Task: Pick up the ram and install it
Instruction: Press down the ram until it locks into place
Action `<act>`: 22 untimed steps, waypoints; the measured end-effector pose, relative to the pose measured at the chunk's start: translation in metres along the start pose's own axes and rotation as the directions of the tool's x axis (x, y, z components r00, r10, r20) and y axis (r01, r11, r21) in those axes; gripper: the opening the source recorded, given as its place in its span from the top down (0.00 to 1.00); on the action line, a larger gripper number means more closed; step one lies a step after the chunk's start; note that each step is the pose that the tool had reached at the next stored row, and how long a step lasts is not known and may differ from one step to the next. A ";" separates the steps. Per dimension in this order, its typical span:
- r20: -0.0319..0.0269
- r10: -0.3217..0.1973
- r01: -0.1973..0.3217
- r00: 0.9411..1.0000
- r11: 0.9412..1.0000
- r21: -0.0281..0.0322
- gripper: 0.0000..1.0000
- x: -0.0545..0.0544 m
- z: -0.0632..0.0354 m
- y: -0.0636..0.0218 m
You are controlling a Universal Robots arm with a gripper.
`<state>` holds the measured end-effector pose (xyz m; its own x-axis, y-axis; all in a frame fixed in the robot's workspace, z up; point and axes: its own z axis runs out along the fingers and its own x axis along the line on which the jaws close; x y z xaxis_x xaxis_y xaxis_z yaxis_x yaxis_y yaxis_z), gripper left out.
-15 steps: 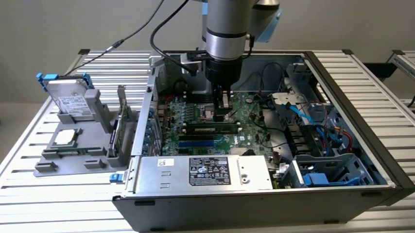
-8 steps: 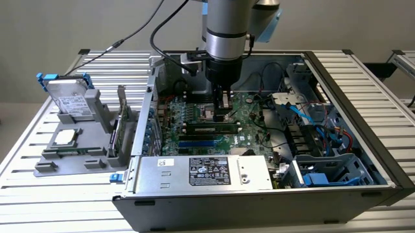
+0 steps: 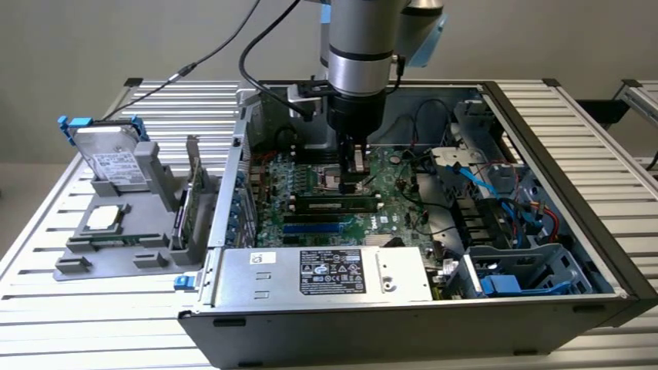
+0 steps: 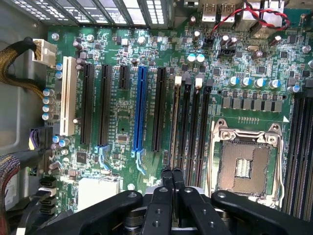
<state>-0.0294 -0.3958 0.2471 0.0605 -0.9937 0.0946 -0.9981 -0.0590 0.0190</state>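
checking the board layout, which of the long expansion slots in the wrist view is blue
The blue slot is the one, standing among the long black slots with a short black slot beside it; the white slot sits at the row's far end.

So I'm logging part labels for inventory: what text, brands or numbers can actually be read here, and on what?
No text can be read in either view.
Power supply label: print and marks, too small to read.
Hard drive label: blurred.
Motherboard: white lettering, too small to read.
Gripper: no markings visible.
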 end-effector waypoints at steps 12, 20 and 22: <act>0.001 0.000 0.000 1.000 1.000 0.000 0.90 0.003 0.0066 -0.0223; 0.001 0.000 0.000 1.000 1.000 0.000 0.90 0.003 0.0117 -0.0226; 0.001 0.000 0.000 1.000 1.000 0.000 0.90 0.003 0.0142 -0.0227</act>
<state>-0.0068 -0.3984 0.2328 0.0605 -0.9938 0.0936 -0.9981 -0.0590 0.0194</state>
